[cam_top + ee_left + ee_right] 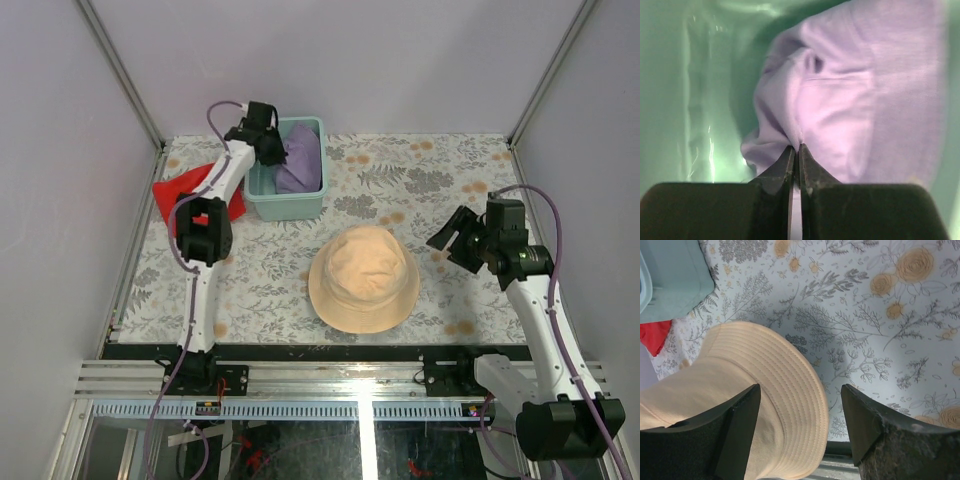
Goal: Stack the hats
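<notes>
1. Plain pale walls (350, 60) are closing in the space at 9, 12 and 3 o'clock, with thin metal posts (120, 70) running down the two back corners.
2. The bench (420, 170) is showing a flat, pale surface printed with grey fern sprigs and orange flowers. A silver rail (330, 380) is running along its 6 o'clock edge, where the arm bases are bolted.
3. The tan hat (363, 277) is sitting crown up near the middle of the bench, a little toward 6 o'clock. Its round brim is lying flat, and it is touching nothing else.
4. The pale-teal bin (288, 207) is standing at about 11 o'clock on the bench, well apart from the tan hat.
5. The red cloth (172, 190) is lying flat at 9 o'clock of the bin, partly hidden by the left arm (203, 230).
6. The lavender hat (300, 165) is lying crumpled inside the bin, bunching toward its 3 o'clock wall.
7. The left tool (270, 150) is reaching down into the bin, with its fingers clenched on a fold of the lavender hat.
8. The right tool (443, 240) is hovering at 3 o'clock of the tan hat with its jaws released wide, grasping nothing. In the wrist view the brim's edge is showing between the fingers.
</notes>
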